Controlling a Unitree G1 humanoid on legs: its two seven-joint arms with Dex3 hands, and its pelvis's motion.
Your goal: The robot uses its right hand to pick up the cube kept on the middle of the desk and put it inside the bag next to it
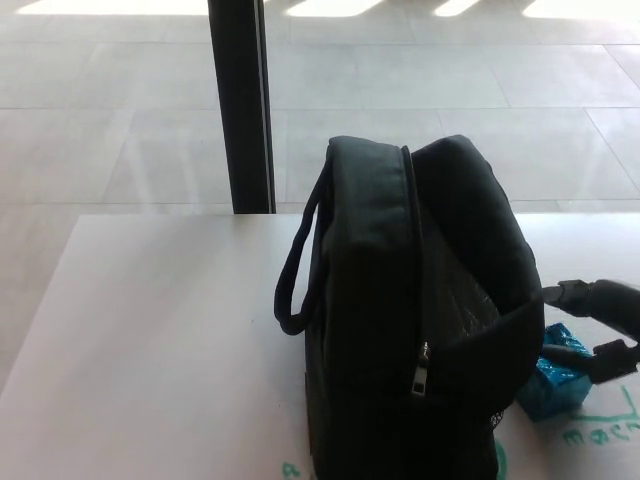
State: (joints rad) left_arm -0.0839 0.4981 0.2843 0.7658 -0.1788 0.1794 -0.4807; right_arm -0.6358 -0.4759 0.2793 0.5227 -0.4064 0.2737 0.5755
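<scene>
Blue cube (556, 384): on desk (150, 330), below right hand's fingers, not lifted | right hand (596, 330): fingers apart, hovering over cube, no grip yet | black bag (420, 320): just beyond fingertips, unzipped | remaining: grasp, lift, insert.

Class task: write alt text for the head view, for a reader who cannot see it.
A robot's right hand, fingers apart, reaches in from the right over a blue cube beside a black bag standing on a white desk. A dark post rises behind the desk.
</scene>
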